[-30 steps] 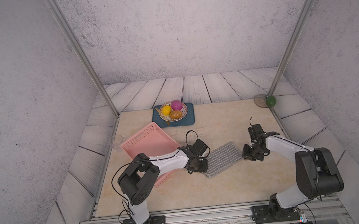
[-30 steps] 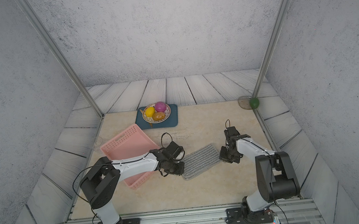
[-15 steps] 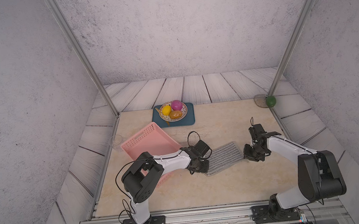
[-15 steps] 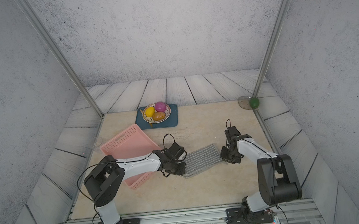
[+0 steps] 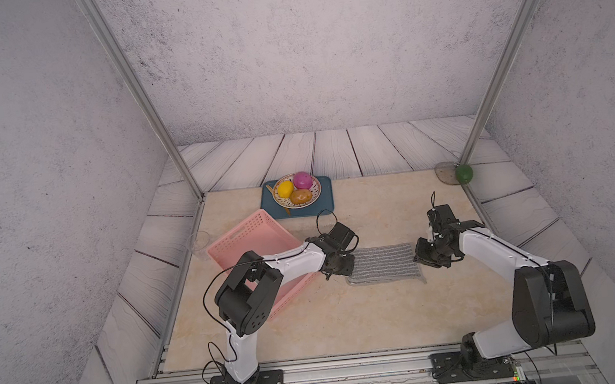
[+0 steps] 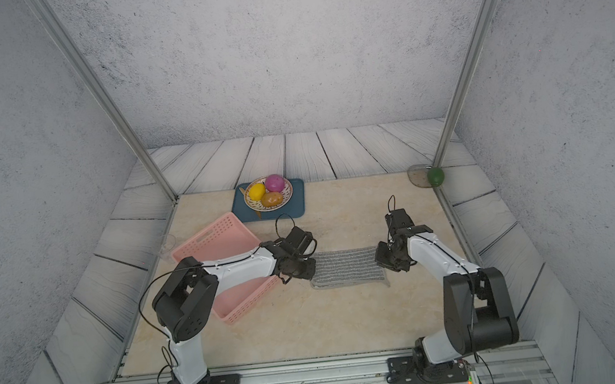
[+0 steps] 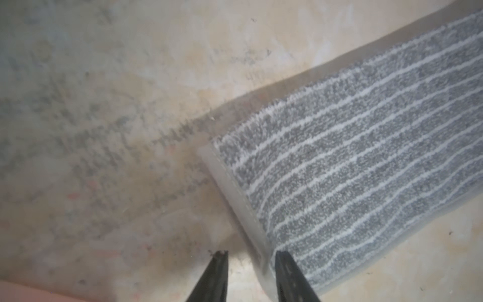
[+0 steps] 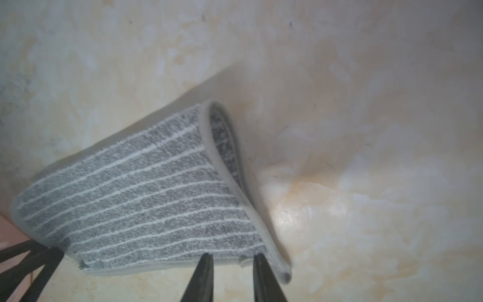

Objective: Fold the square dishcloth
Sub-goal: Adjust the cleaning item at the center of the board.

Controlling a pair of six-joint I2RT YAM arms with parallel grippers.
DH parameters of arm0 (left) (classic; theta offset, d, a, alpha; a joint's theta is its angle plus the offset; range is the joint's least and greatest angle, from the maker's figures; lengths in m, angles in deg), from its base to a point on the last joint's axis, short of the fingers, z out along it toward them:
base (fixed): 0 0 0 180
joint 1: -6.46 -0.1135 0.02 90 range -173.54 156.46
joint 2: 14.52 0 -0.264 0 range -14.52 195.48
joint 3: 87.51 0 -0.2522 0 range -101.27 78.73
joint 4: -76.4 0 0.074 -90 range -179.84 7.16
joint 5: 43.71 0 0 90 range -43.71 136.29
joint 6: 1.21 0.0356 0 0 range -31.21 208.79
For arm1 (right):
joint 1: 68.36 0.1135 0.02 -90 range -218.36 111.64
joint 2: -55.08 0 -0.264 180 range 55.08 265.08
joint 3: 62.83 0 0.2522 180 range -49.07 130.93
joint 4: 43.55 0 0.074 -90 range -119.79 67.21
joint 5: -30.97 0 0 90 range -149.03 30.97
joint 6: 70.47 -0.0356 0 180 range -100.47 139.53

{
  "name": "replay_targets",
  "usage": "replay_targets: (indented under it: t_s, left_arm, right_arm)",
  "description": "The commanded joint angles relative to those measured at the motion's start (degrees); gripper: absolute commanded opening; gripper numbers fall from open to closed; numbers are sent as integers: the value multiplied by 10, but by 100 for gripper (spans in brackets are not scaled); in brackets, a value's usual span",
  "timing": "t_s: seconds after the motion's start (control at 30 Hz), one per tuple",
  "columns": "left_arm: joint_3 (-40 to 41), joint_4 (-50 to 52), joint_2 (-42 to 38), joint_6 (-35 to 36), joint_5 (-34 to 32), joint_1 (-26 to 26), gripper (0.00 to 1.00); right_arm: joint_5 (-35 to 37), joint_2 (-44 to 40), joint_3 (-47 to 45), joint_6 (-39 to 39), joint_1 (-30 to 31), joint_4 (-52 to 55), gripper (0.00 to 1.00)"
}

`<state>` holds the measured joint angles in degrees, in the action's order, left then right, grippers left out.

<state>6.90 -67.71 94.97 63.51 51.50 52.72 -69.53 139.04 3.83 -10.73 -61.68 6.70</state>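
The square dishcloth (image 5: 382,264) (image 6: 347,266), grey with thin white stripes, lies doubled over as a flat strip on the beige tabletop between my two arms. My left gripper (image 5: 346,272) (image 6: 308,271) is at its left end. In the left wrist view the left gripper (image 7: 252,255) is open, and the dishcloth (image 7: 366,157) has its hemmed corner lying between the jaws. My right gripper (image 5: 422,257) (image 6: 381,257) is at the right end. In the right wrist view the right gripper (image 8: 232,257) is open, its tips at the edge of the dishcloth (image 8: 143,204), where two layers show.
A pink perforated basket (image 5: 249,241) sits under my left arm. Behind it a blue tray (image 5: 324,199) carries a plate of fruit (image 5: 298,194). A green ball (image 5: 463,173) rests at the back right post. A clear glass (image 5: 201,241) stands left of the basket.
Both grippers have opened and let go of the dishcloth. It has settled from a slanted shape into a level strip on the table.
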Motion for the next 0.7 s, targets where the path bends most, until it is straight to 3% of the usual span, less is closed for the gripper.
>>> replay_targets:
  t_s: [0.0,0.27,0.67]
  left_arm:
    - [-6,42,-36,-1,-9,1,40]
    - [-36,38,-45,-5,-3,6,32]
    - [-135,24,73,11,-8,-6,20]
  right_arm:
    - [-33,15,19,-2,-2,-18,24]
    - [-31,83,68,-13,-2,-39,17]
    - [7,181,129,-27,-2,-43,14]
